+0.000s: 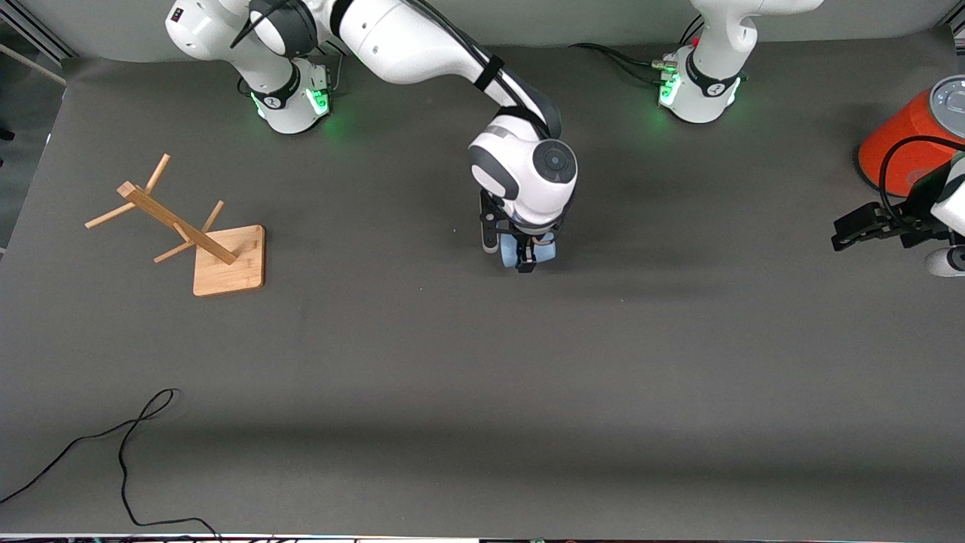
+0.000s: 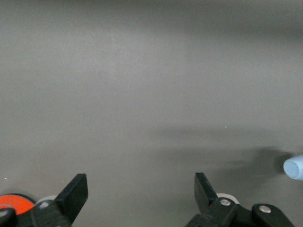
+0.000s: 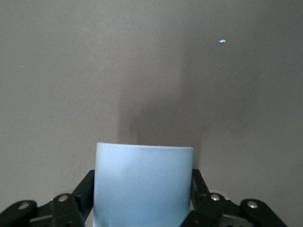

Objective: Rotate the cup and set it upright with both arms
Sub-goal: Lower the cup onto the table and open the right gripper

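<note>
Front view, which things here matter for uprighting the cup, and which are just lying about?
Job:
cup, between the right gripper's fingers
right gripper, shut on the cup at mid-table
left gripper, open, waiting beside the orange cylinder

Lying about:
wooden rack
orange cylinder
black cable

Dark grey table carries a wooden rack toward the right arm's end, an orange cylinder toward the left arm's, a black cable nearest the camera.
</note>
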You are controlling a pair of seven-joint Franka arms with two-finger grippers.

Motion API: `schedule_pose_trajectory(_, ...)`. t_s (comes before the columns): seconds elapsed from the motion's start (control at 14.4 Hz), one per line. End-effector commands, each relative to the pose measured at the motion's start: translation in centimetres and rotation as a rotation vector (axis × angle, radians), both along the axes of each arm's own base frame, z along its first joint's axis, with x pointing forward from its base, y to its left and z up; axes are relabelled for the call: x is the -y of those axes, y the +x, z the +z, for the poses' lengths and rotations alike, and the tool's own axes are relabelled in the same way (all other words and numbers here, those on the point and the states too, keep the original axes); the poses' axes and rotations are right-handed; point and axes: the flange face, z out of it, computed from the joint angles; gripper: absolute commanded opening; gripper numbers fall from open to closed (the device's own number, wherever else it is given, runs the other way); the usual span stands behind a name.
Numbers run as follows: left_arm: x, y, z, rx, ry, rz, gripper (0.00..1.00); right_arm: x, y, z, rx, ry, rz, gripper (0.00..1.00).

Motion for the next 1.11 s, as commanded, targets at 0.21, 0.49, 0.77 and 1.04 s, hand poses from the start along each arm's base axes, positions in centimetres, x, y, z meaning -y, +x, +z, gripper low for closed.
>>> schedule_pose_trajectory(0.21,0.3,0.1,-0.1,-0.014,0.029,-0.027,1.0,-0.6,0.0,-2.9,0.024,-0.009,-0.033,0.29)
schedule_pose_trajectory(0.49,0.3,0.0,-0.2,-0.022,0.029,-0.027,1.0,-0.4,0.5,-2.6,0.032,-0.002,-0.037,1.0)
schedule_pose_trajectory(0.77,0.3,0.2,-0.6,-0.03,0.029,-0.027,1.0,-0.2,1.2,-0.9,0.035,0.015,-0.033,1.0)
schedule_pose_trajectory(1.04,0.5,0.4,-1.0,-0.031,0.023,-0.014,1.0,0.0,0.6,6.0,-0.002,0.022,-0.049,1.0)
